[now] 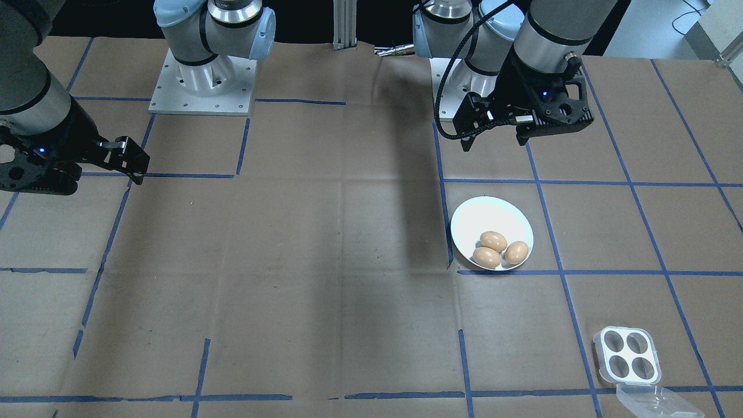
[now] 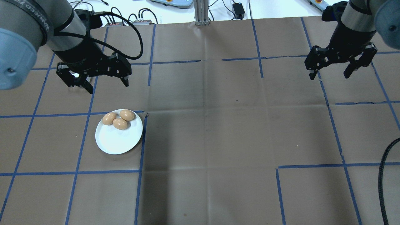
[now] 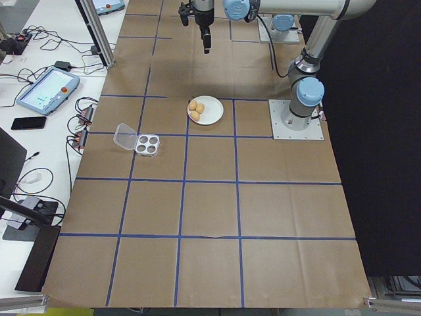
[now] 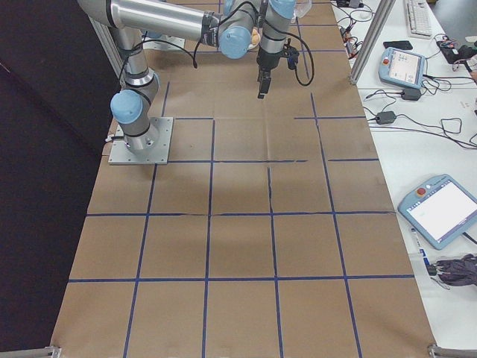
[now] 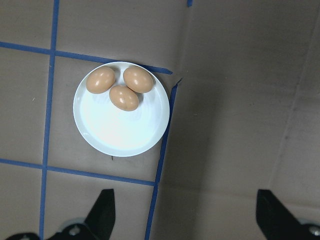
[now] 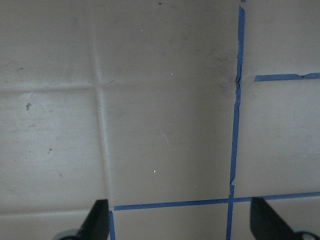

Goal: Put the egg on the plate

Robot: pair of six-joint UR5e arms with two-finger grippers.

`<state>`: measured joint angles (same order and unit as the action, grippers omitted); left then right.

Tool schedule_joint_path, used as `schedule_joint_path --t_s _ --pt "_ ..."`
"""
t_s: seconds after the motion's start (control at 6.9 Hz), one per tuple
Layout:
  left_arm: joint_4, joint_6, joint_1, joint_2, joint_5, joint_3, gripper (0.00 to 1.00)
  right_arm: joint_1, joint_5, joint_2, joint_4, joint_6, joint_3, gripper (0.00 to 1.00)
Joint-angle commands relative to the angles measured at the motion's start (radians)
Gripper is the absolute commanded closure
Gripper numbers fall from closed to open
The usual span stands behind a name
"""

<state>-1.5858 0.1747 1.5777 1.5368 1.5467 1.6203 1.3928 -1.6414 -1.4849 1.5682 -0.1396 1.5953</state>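
The overhead exterior view shows the plate [image 2: 119, 141] on the robot's left half of the table, with three brown eggs [image 2: 119, 120] clustered together at its far edge, touching or nearly touching one another. Since all four hollows of the egg tray [image 1: 627, 355] look empty and its clear lid [image 1: 659, 402] lies open beside it, the placing appears to be done or close to it. The left gripper [image 2: 93, 78] hangs above the table just beyond the plate, its fingers spread apart and holding nothing, which suits an arm that has let go and is clear of the dish. The right gripper [image 2: 340, 65] hovers well apart on the other side, also spread and empty, probably parked out of the way. The plate is round, glossy white and shallow; the eggs are smooth, tan and lie on their sides, looking unbroken.
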Motion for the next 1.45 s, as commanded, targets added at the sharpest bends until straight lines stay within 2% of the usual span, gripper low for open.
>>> schedule_joint_path --t_s 0.0,0.29,0.72,1.3 --pt "-0.009 -0.003 0.010 0.014 0.028 -0.008 0.00 0.000 0.000 0.000 0.001 0.000 0.000 0.00" --pt "-0.011 -0.017 0.010 0.041 0.036 -0.020 0.01 0.000 0.000 0.000 0.000 0.000 0.000 0.00" --pt "-0.045 -0.029 0.010 0.126 0.036 -0.130 0.01 0.000 0.000 0.000 0.001 0.000 0.000 0.00" --pt "-0.031 -0.029 0.010 0.129 0.036 -0.135 0.01 0.000 0.000 0.000 0.000 0.000 0.000 0.00"
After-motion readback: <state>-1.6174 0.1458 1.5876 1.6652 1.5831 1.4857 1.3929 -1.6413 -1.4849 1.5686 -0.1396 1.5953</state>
